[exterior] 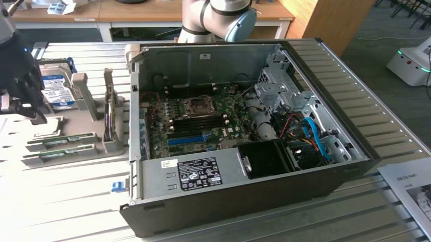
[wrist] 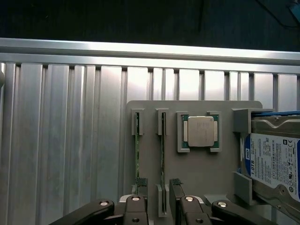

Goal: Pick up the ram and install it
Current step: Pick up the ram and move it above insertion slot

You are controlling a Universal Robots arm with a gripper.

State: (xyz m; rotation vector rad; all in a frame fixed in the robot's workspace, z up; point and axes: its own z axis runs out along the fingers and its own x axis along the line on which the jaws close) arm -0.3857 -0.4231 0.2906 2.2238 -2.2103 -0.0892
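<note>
Two-fingered tool (wrist: 159, 197): fingers only partly open, a narrow gap between them, clamped on nothing; it hangs low over the grey tray (wrist: 197, 173), at the exterior view's far left.
Nearest thing: the ram (wrist: 162, 150), a thin green stick standing on its edge in a tray slot. Its near end lies between the parted fingers, and whether either finger touches it cannot be told.
Grip: none yet, so the pick-up is not done.
Second stick (wrist: 137, 150): a twin green board in the slot just beside the ram, outside the fingers.
Other tray parts: a square processor (wrist: 199, 132) sits in its pocket beside the sticks, and past it a blue-labelled hard drive (wrist: 274, 159) is propped at the tray's end. Neither is touched.
Counter (wrist: 61, 140): slatted metal, carrying the tray and the computer case (exterior: 222, 196), which stand just beside each other.
Case: side panel off, motherboard (exterior: 202, 126) exposed and open from above.
Memory slots (exterior: 199, 121): dark long slots near the processor socket. No green stick appears seated in them, though the detail is fine.
Done so far: by my reading, only the approach; the tool is lined up on the ram.
Left: the grasp, the lift, the carry to the case and the seating.
</note>
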